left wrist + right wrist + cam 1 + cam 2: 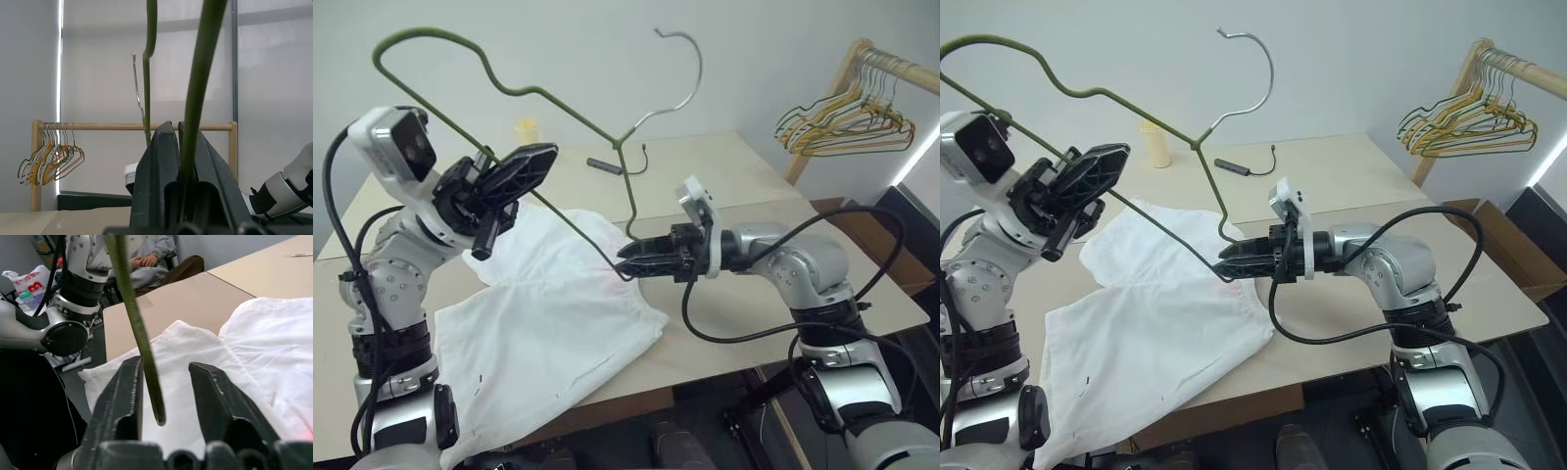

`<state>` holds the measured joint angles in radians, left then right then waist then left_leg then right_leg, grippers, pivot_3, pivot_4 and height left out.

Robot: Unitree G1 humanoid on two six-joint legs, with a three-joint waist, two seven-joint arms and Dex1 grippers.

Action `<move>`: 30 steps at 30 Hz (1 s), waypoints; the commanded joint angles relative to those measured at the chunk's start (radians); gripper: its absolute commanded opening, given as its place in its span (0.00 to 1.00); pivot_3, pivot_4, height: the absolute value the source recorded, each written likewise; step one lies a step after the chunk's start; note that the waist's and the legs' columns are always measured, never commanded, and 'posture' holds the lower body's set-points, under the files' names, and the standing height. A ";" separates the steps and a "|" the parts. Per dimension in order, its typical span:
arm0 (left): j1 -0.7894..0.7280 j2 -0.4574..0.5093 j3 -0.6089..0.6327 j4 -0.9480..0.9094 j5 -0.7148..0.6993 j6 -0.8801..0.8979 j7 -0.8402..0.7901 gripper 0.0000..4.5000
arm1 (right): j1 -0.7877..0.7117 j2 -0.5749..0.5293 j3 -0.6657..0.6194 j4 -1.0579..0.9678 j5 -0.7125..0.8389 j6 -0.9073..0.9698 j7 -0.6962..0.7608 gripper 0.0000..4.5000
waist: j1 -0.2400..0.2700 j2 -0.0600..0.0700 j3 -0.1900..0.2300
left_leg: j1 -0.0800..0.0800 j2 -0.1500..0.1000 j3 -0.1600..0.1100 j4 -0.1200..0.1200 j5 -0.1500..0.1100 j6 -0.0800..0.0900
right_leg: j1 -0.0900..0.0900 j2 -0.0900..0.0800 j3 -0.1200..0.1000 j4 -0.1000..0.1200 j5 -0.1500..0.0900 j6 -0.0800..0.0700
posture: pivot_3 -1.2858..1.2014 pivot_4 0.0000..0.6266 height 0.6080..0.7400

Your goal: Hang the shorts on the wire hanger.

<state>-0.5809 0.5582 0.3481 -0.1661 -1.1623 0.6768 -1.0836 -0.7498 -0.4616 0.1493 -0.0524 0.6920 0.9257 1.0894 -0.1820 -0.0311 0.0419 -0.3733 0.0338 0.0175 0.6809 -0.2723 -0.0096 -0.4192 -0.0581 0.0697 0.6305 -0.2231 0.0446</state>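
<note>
Clenching the wire hanger [524, 93], left pincer [514, 181] hides its bar — right pincer [164, 382] gapes around it.

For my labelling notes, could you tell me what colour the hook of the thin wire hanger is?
The thin wire hanger's hook is pale silver, unlike its olive-green body; clearest in the right eye view.
</note>
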 commanded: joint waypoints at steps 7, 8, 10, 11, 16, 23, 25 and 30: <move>-0.016 0.013 -0.005 -0.024 0.003 -0.015 -0.027 0.00 | -0.032 -0.017 -0.025 -0.001 0.054 0.039 0.062 0.54 | -0.001 0.000 0.000 | 0.000 0.000 0.000 0.000 0.000 0.000 | 0.000 0.000 0.000 0.000 0.000 0.000 | 0.46 0.00 1.00; -0.018 0.011 -0.005 -0.024 0.001 -0.015 -0.027 0.00 | -0.033 -0.019 -0.021 -0.004 0.055 0.042 0.067 0.54 | -0.001 0.000 0.000 | 0.000 0.000 0.000 0.000 0.000 0.000 | 0.000 0.000 0.000 0.000 0.000 0.000 | 0.46 0.00 1.00; -0.022 0.008 -0.003 -0.024 -0.002 -0.016 -0.028 0.00 | -0.033 -0.019 -0.015 -0.009 0.061 0.047 0.074 0.54 | -0.001 0.000 0.000 | 0.000 0.000 0.000 0.000 0.000 0.000 | 0.000 0.000 0.000 0.000 0.000 0.000 | 0.46 0.00 1.00; -0.023 0.007 -0.003 -0.025 -0.003 -0.016 -0.028 0.00 | -0.033 -0.017 -0.013 -0.012 0.064 0.049 0.076 0.54 | -0.001 0.000 0.000 | 0.000 0.000 0.000 0.000 0.000 0.000 | 0.000 0.000 0.000 0.000 0.000 0.000 | 0.46 0.00 1.00; -0.021 0.006 -0.004 -0.026 0.002 -0.020 -0.033 0.00 | -0.036 -0.007 0.003 -0.013 0.057 0.052 0.075 0.54 | -0.001 0.000 0.000 | 0.000 0.000 0.000 0.000 0.000 0.000 | 0.000 0.000 0.000 0.000 0.000 0.000 | 0.46 0.00 1.00; -0.021 0.003 0.001 -0.026 0.009 -0.032 -0.034 0.00 | -0.032 -0.006 0.025 -0.008 0.049 0.053 0.071 0.46 | -0.001 0.000 0.000 | 0.000 0.000 0.000 0.000 0.000 0.000 | 0.000 0.000 0.000 0.000 0.000 0.000 | 0.46 0.00 1.00; -0.022 0.004 0.000 -0.024 0.008 -0.034 -0.033 0.00 | -0.032 -0.001 0.023 -0.007 0.054 0.053 0.068 0.35 | 0.000 0.000 0.000 | 0.000 0.000 0.000 0.000 0.000 0.000 | 0.000 0.000 0.000 0.000 0.000 0.000 | 0.46 0.00 1.00; -0.017 0.006 -0.006 -0.023 0.012 -0.037 -0.039 0.00 | -0.042 0.011 0.012 0.010 0.056 0.059 0.055 0.00 | -0.002 0.000 0.000 | 0.000 0.000 0.000 0.000 0.000 0.000 | 0.000 0.000 0.000 0.001 0.000 0.000 | 0.46 0.00 1.00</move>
<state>-0.5809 0.5603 0.3481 -0.1574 -1.1405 0.6525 -1.1059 -0.7603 -0.4533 0.1889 -0.0460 0.7311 0.9746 1.1571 -0.1838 -0.0310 0.0418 -0.3730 0.0340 0.0170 0.6810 -0.2723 -0.0096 -0.4193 -0.0578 0.0697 0.6314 -0.2230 0.0445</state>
